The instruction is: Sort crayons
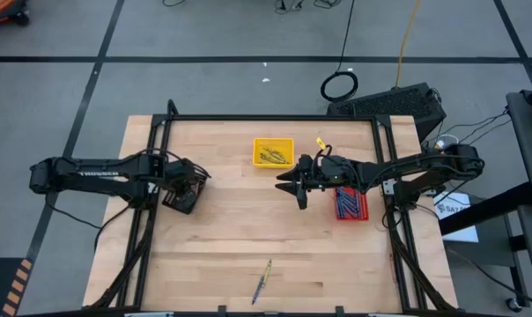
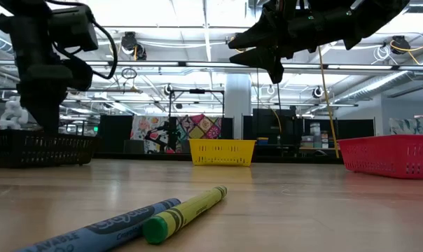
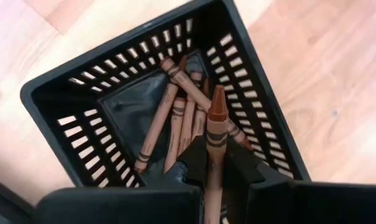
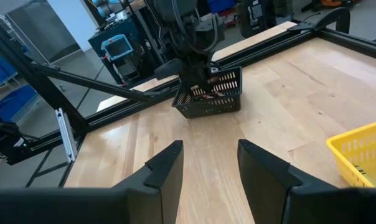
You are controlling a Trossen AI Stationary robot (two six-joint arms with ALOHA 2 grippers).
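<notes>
The left end effector [image 3: 214,163] holds a brown crayon [image 3: 215,124] over the black basket [image 3: 57,93], where browns go. The right end effector [image 4: 206,163] waits partly open.

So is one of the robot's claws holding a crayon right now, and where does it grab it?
Yes. The left claw pinches a brown crayon around its lower half, tip pointing out, over the black basket. The right claw is open and empty.

Trays: three, one black tray [image 1: 182,195], one yellow tray [image 1: 273,151], one red tray [image 1: 351,204].

Loose crayons near the table's front edge: two, one blue crayon [image 2: 103,228], one yellow-green crayon [image 2: 185,213].

Brown crayons [image 3: 175,118] in the black tray: several; exact count unclear.
</notes>
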